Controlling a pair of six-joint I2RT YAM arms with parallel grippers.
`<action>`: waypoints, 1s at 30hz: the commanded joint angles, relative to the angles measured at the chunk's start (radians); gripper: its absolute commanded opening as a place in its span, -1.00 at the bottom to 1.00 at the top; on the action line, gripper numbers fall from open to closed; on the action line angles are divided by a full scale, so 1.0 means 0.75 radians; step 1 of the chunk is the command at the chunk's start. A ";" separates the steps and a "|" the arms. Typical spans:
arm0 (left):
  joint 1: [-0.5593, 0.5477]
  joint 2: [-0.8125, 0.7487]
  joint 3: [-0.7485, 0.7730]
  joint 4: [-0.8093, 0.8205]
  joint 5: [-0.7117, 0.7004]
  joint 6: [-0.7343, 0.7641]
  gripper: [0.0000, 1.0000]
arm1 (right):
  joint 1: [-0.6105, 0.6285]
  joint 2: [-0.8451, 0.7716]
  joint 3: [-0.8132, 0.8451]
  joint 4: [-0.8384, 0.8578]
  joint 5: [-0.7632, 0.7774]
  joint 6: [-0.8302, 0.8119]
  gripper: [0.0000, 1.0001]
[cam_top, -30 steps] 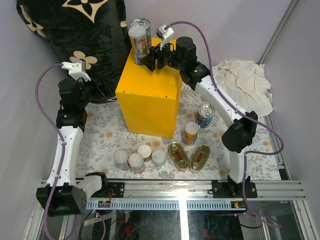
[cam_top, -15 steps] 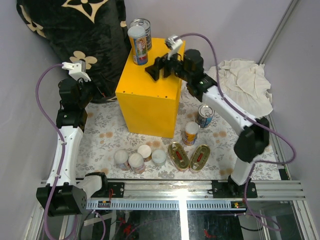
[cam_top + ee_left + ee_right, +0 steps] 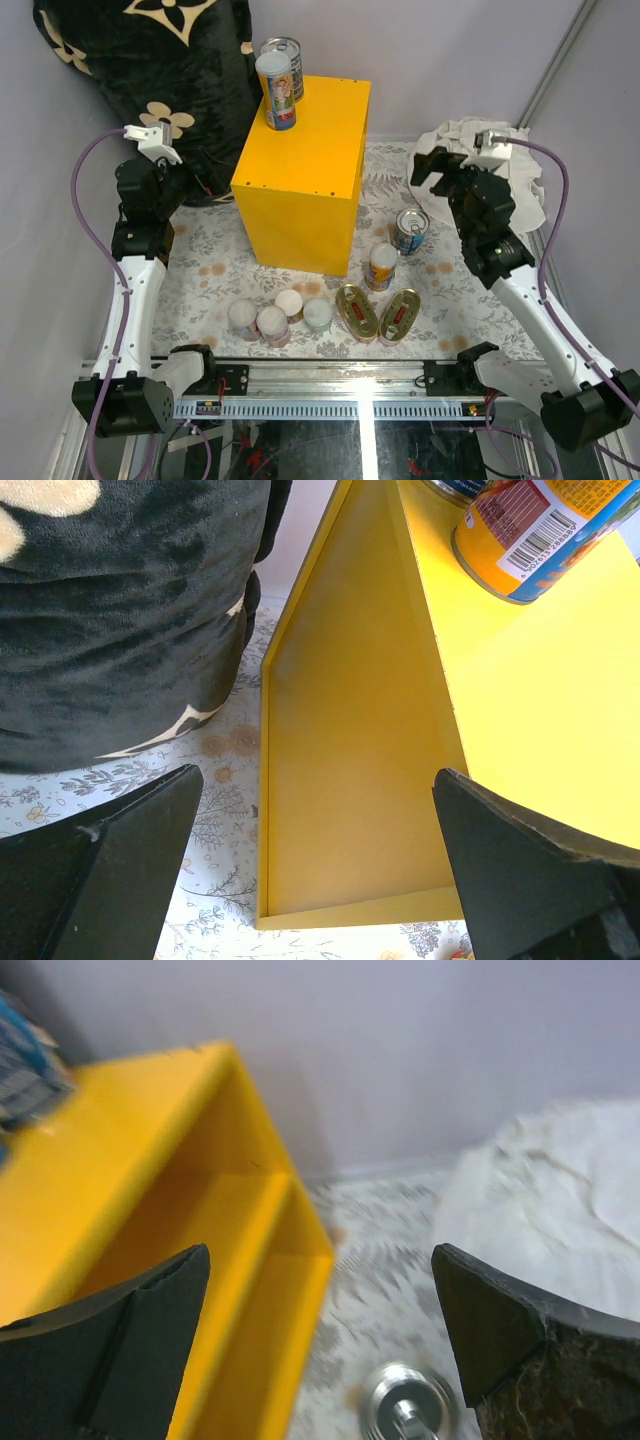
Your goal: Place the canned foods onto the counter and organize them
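The counter, a yellow cabinet point(image 3: 300, 170), stands on the floral mat. Two tall cans stand on its top at the far left corner, one in front point(image 3: 276, 92) and one behind point(image 3: 285, 55). On the mat lie a silver-topped blue can point(image 3: 409, 231), an orange-label can point(image 3: 381, 267), several small white-lidded cans point(image 3: 272, 322) and two oval gold tins point(image 3: 356, 311) point(image 3: 399, 315). My left gripper point(image 3: 205, 172) is open and empty beside the cabinet's left side point(image 3: 350, 740). My right gripper point(image 3: 437, 165) is open and empty, right of the cabinet point(image 3: 150, 1210) and above the silver-topped can point(image 3: 405, 1405).
A black cushion with cream flower shapes point(image 3: 150, 70) leans at the back left, close to the cabinet. A crumpled white cloth point(image 3: 495, 165) lies at the back right, under my right wrist. A metal rail point(image 3: 350, 385) runs along the near edge. Walls close in both sides.
My right gripper let go of the front tall can on the cabinet top and swung back to the right, over the white cloth. The left arm has hardly moved.
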 commanded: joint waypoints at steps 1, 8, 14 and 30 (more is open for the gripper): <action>-0.008 -0.020 -0.006 0.065 0.017 -0.005 0.99 | 0.004 -0.081 -0.144 -0.295 0.275 0.079 0.99; -0.007 -0.021 -0.008 0.068 0.026 -0.008 0.99 | 0.004 -0.277 -0.453 -0.348 0.113 0.222 0.99; -0.008 -0.016 -0.008 0.073 0.042 -0.005 0.99 | 0.006 -0.311 -0.540 -0.454 0.065 0.215 0.99; -0.005 0.005 -0.006 0.073 0.074 -0.005 0.99 | 0.115 -0.043 -0.545 -0.353 0.115 0.076 0.99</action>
